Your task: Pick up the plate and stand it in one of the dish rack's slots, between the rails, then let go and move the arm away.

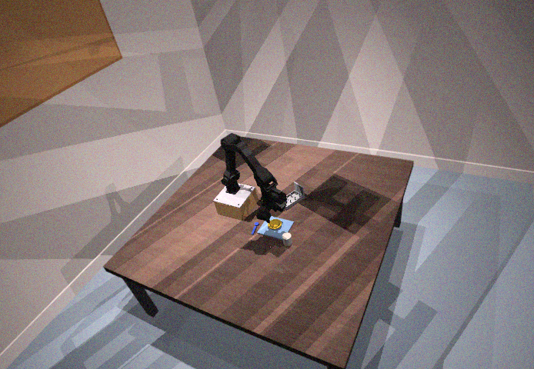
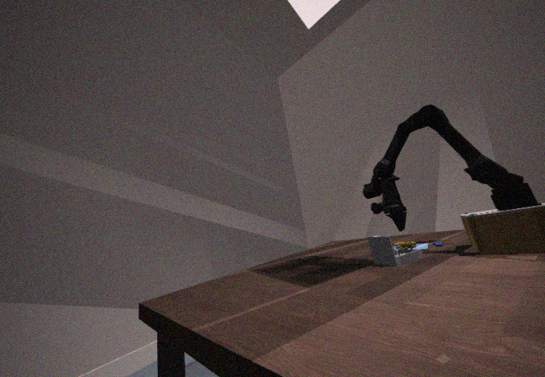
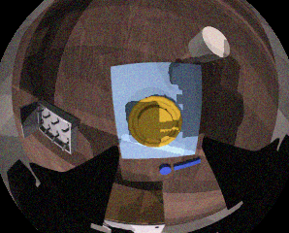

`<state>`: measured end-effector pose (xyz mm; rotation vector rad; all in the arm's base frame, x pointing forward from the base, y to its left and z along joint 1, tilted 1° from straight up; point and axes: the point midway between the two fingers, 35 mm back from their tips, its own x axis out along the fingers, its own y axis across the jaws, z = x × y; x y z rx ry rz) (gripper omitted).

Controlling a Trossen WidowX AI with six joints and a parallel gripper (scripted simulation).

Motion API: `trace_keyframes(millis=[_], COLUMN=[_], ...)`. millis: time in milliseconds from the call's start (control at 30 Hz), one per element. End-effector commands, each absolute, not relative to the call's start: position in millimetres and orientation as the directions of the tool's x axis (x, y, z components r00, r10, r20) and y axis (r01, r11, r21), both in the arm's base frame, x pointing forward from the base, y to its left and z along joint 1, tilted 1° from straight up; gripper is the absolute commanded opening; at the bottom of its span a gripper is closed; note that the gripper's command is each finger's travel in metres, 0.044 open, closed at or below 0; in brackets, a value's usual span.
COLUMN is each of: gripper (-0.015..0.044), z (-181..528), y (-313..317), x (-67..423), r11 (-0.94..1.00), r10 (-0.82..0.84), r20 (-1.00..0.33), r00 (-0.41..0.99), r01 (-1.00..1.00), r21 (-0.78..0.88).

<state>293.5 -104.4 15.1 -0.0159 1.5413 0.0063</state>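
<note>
below the jaws, which stand apart and empty, the yellow plate lies flat on a blue mat on the worktop. descent is best kept centred; one rim edge should be taken, sparing the blue spoon. the dish rack sits to one side.
</note>
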Motion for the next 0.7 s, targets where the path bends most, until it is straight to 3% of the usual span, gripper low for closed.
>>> trace_keyframes(millis=[0, 667], gripper=[0.04, 0.04], z=[9.4, -22.2], y=[-103.7, -103.4], x=[294.6, 297.6], r11=[1.0, 1.0], r10=[-0.014, -0.014], r20=[-0.999, -0.999], r00=[0.043, 0.043], r01=[-0.016, -0.016], r21=[-0.014, -0.014])
